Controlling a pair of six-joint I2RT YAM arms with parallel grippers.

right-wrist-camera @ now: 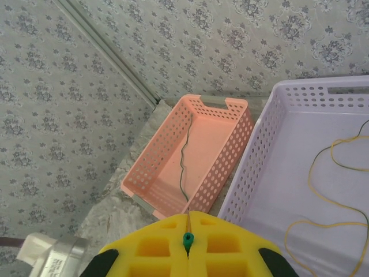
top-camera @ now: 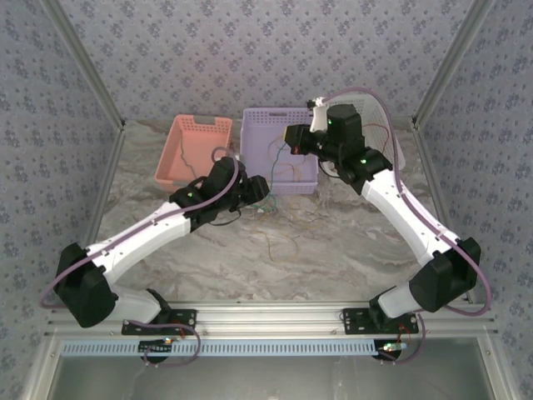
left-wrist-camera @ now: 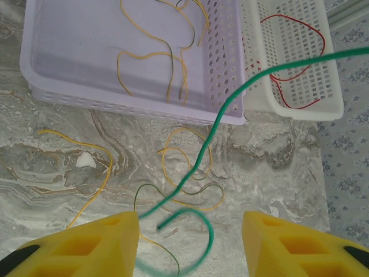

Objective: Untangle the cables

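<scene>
- My right gripper (right-wrist-camera: 188, 224) is clenched on the tip of the green cable (right-wrist-camera: 186, 238) (only its end peeks out at the seam between the pads). In the top view it hangs above the lilac basket (top-camera: 279, 179).
- My left gripper (left-wrist-camera: 190, 222) is released, fingers well apart, well above the table (left-wrist-camera: 277, 173) just in front of the lilac basket.
- The green cable curls in the gap between my left fingers, near the left one; I cannot tell whether it touches. From there it climbs past the lilac basket's corner and across the white basket (left-wrist-camera: 331, 98).
- A red cable (left-wrist-camera: 300, 63) lies looped inside the white basket.
- Yellow cables (left-wrist-camera: 144, 57) lie on the floor of the lilac basket.
- More yellow loops (left-wrist-camera: 173, 153) sprawl on the table by the green cable, with a dark strand (left-wrist-camera: 141, 190) crossing among them.
- The pink basket (right-wrist-camera: 167, 167) sits just left of the lilac one and holds a single dark cable (right-wrist-camera: 183, 156).
</scene>
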